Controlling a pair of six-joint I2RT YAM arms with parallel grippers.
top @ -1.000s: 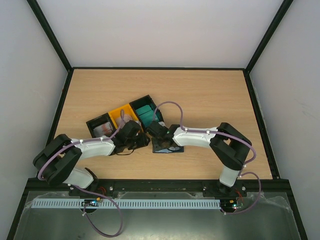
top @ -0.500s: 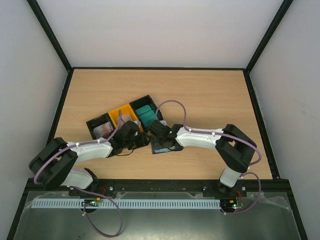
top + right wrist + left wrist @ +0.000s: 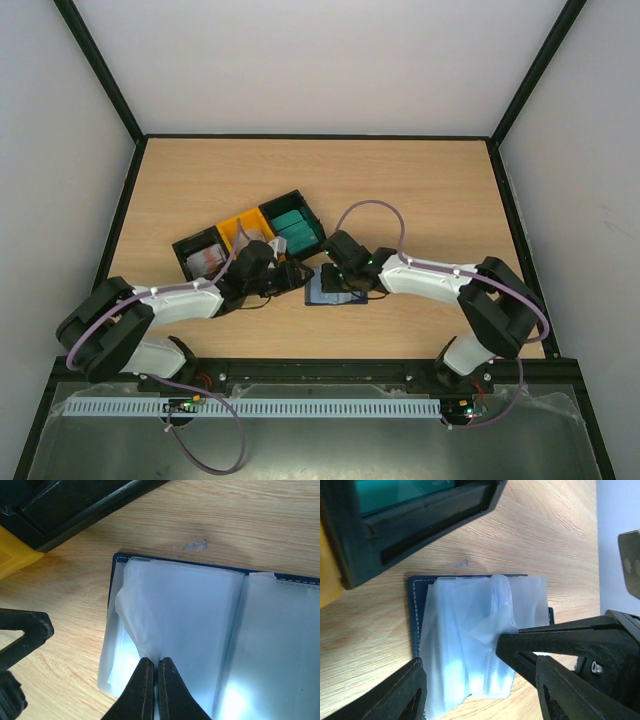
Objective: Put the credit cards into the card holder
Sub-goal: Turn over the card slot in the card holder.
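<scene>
While the card holder (image 3: 327,294) lies open on the table (image 3: 420,190), inner side up, it sits just in front of the tray (image 3: 184,246), below that tray's right end and apart from it. Seen from above, its long axis runs roughly left to right, close to parallel with the near edge of the table. The centre fold runs across that axis, toward the back wall. Its navy cover shows only as a thin border around a fan of clear plastic pockets.

The right gripper (image 3: 154,674) reaches in from the right, its jaws pressed together on a clear sleeve (image 3: 142,630). They pinch it at the raised corner on the left half of the holder. That corner stands up off the pages below, while the right half lies flat.

The left gripper (image 3: 480,675) hangs over the holder's left end with its fingers (image 3: 407,692) spread wide. They grip nothing, and the pockets show between them. One of its fingers also shows at the left edge of the right wrist view, just beside the holder.

The credit cards are in the tray. A teal stack (image 3: 293,228) fills the right compartment and whitish ones with red marks (image 3: 205,259) lie in the left. Something pale lies in the yellow middle compartment (image 3: 243,230), but I cannot tell what it is.
</scene>
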